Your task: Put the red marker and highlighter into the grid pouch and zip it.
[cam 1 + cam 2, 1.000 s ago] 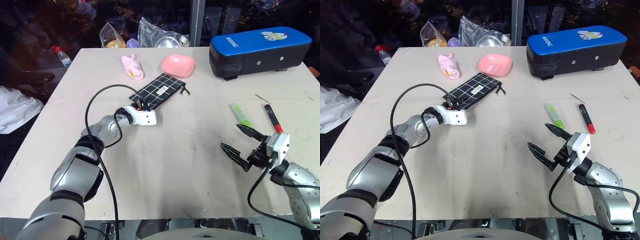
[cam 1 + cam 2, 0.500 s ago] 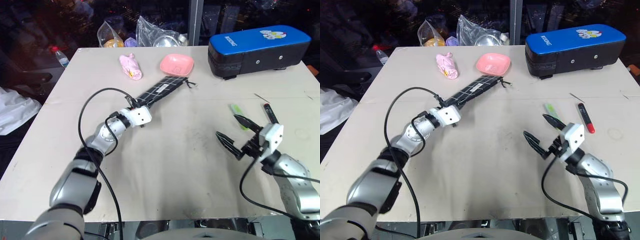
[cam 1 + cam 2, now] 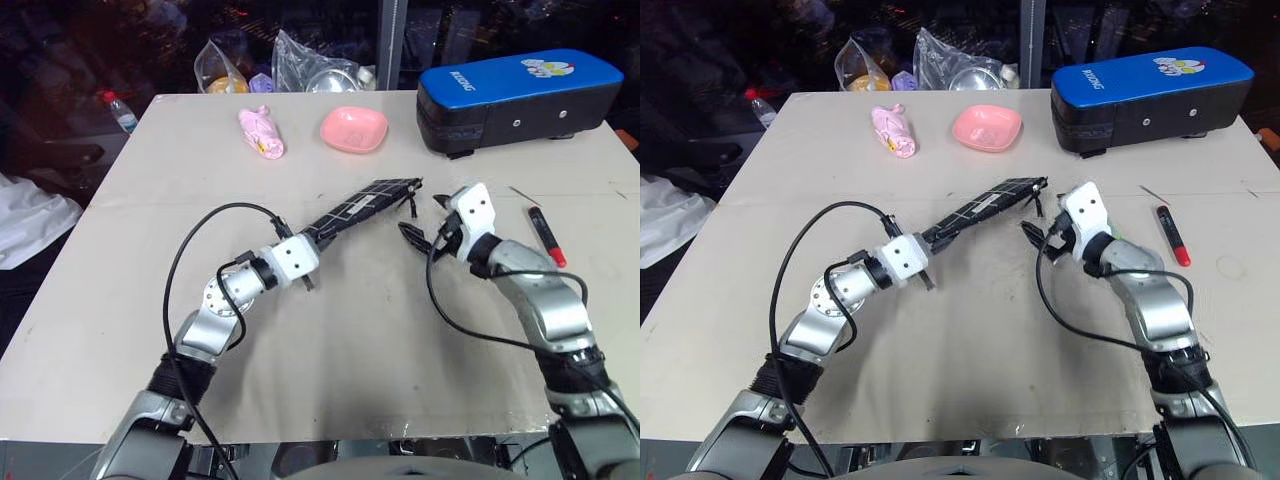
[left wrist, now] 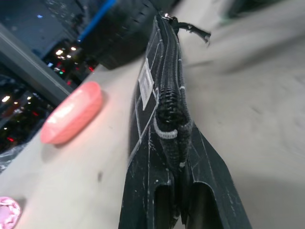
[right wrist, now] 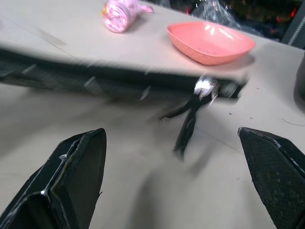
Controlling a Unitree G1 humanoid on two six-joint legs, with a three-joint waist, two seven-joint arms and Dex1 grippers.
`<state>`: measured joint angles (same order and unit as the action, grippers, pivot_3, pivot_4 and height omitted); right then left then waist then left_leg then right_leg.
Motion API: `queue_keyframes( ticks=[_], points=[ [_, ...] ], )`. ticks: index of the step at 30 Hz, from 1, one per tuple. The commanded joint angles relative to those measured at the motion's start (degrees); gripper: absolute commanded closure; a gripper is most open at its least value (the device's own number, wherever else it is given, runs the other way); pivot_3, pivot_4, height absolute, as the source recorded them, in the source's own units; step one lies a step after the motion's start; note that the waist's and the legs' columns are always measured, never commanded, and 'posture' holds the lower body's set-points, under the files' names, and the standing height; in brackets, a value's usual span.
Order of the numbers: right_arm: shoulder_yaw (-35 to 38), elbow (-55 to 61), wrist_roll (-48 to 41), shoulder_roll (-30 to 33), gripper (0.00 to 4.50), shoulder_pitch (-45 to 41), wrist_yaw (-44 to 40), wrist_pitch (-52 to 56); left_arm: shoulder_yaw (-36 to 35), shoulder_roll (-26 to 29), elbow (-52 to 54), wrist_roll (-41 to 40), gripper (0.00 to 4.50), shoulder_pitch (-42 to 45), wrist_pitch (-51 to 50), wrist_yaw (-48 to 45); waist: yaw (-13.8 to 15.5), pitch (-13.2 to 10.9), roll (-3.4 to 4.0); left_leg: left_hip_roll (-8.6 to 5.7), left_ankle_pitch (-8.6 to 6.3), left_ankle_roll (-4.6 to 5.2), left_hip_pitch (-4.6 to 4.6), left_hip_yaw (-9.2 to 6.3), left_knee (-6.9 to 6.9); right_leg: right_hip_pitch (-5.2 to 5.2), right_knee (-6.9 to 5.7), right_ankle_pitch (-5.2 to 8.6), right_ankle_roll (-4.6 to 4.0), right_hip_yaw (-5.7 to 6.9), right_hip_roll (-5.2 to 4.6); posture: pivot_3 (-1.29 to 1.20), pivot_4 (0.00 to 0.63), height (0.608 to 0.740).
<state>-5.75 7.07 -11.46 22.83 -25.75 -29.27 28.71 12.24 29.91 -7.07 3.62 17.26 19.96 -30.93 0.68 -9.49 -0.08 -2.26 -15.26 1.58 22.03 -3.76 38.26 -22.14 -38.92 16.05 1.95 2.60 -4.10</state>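
- The flat black fabric grid pouch with thin white lines point(image 3: 362, 207) is held on edge above the beige table point(image 3: 120, 300), its zipper side turned up and its black pull cord point(image 5: 188, 125) hanging from the far end.
- The left gripper point(image 3: 305, 262) is seen clamped together on the near end of the grid pouch; in the left wrist view both black fingers point(image 4: 152, 202) are pressed against the fabric.
- The right gripper point(image 3: 422, 222) is held just beside the far end of the pouch, its two black fingers point(image 5: 71, 176) spread wide apart around nothing, with the pull cord hanging between them and beyond.
- The slim red marker with a black barrel point(image 3: 546, 236) is seen lying on the table to the right of the right gripper, apart from the pouch.
- The highlighter cannot be made out with certainty behind the right arm.
- A pink shallow dish point(image 3: 354, 129), a crumpled pink wrapped item point(image 3: 262, 133) and a big black case with a blue top point(image 3: 515, 100) are set along the far side of the table.
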Motion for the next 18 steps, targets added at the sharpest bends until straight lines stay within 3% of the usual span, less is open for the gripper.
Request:
queue_keyframes(
  ticks=[1, 9, 16, 18],
  points=[
    [-0.2, -1.2, 0.7, 0.5, 0.0, -3.5, -0.5, 2.3, -0.2, 0.0, 3.8, 1.7, 4.47, -1.4, -0.5, -0.1, -0.1, 0.0, 0.0, 0.0, -0.06, 0.11, 0.0, 0.03, 0.0, -0.01, 0.0, 0.0, 0.0, -0.03, -0.01, 0.0, 0.15, 0.737],
    [1.5, -7.0, -1.3, -1.5, 0.0, -8.4, -0.2, 10.1, -0.7, -0.6, 6.3, 2.2, 4.47, -4.2, -1.0, -0.4, -0.1, 0.0, 0.0, 0.04, -0.13, 0.22, 0.03, 0.15, 0.0, -0.12, -0.01, 0.0, 0.0, -0.15, -0.04, 0.0, 0.15, 0.737],
    [1.6, -14.6, -0.9, -3.5, 0.0, -12.1, -0.6, 8.1, -0.6, -1.0, 6.1, 2.4, 4.47, -4.9, -0.7, -0.6, -0.3, 0.0, 0.0, 0.05, -0.12, 0.21, 0.09, 0.21, -0.02, -0.21, -0.02, -0.02, -0.02, -0.2, -0.04, 0.0, 0.15, 0.737],
    [1.6, -15.4, -0.6, -3.7, 0.85, -12.7, -0.5, 7.6, -0.6, -1.0, 6.1, 2.4, 4.5, -5.1, -0.6, -0.7, -0.4, 0.0, 0.0, 0.05, -0.1, 0.17, 0.17, 0.24, -0.02, -0.31, -0.04, -0.02, -0.02, -0.22, -0.04, 0.0, 0.15, 0.737]
  ],
)
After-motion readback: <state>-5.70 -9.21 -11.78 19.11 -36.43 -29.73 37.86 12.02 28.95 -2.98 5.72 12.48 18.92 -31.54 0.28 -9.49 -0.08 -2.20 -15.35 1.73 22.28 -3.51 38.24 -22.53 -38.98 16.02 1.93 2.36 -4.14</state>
